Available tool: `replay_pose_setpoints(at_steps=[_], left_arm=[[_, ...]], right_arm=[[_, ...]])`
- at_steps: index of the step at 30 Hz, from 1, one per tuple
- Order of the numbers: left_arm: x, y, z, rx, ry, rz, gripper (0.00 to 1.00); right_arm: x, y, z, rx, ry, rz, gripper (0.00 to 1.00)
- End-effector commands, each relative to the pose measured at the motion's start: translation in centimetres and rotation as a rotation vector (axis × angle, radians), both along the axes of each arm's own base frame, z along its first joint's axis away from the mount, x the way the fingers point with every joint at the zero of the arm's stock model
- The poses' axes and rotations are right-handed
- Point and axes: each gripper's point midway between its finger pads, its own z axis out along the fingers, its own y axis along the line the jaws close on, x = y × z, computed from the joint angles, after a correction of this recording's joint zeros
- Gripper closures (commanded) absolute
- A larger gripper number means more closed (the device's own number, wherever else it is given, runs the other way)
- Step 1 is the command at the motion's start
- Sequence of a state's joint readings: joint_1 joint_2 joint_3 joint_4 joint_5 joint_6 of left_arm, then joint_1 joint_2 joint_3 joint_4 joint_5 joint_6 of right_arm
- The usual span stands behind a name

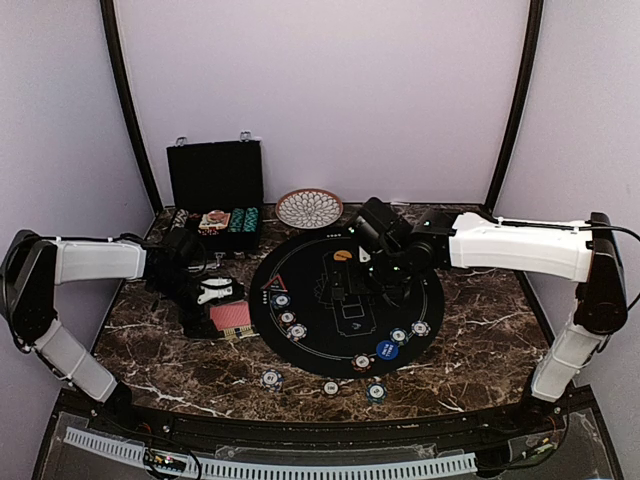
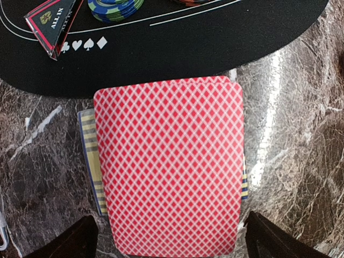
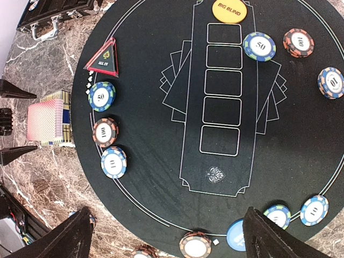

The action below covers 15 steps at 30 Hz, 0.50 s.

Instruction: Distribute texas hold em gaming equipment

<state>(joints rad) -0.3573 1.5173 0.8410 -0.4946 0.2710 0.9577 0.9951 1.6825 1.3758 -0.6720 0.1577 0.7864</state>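
Observation:
A red-backed card deck (image 2: pixel 169 161) lies on the marble beside the round black mat (image 1: pixel 345 310), on top of a yellow-and-blue striped box (image 2: pixel 88 156). My left gripper (image 2: pixel 169 239) hovers open over the deck (image 1: pixel 231 316), one finger on each side, touching nothing. My right gripper (image 3: pixel 169 231) hangs open and empty above the mat's middle. The mat holds a red triangle marker (image 3: pixel 104 56), an orange button (image 3: pixel 233 11), a blue button (image 1: pixel 389 349) and several striped chips (image 3: pixel 102 95). Three chips (image 1: pixel 331 387) lie off the mat near the front edge.
A black hinged case (image 1: pixel 215 180) stands open at the back left with chips in its tray. The patterned round dish (image 1: pixel 309 208) sits behind the mat. The marble table (image 1: pixel 480 340) ends at a curved front edge.

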Motion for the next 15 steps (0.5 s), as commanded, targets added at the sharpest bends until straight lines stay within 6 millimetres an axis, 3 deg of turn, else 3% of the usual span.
replay_pose_setpoints(at_steps=[1,15], left_arm=[[0.47,-0.44,0.06,-0.002,-0.007,-0.003,0.01],[0.88,-0.47,-0.87,0.010,0.004,0.006,0.01]], right_arm=[[-0.13,0.29,1.06,0.028,-0.033,0.007,0.01],[-0.29,0.03,0.85,0.023,-0.029,0.005,0.02]])
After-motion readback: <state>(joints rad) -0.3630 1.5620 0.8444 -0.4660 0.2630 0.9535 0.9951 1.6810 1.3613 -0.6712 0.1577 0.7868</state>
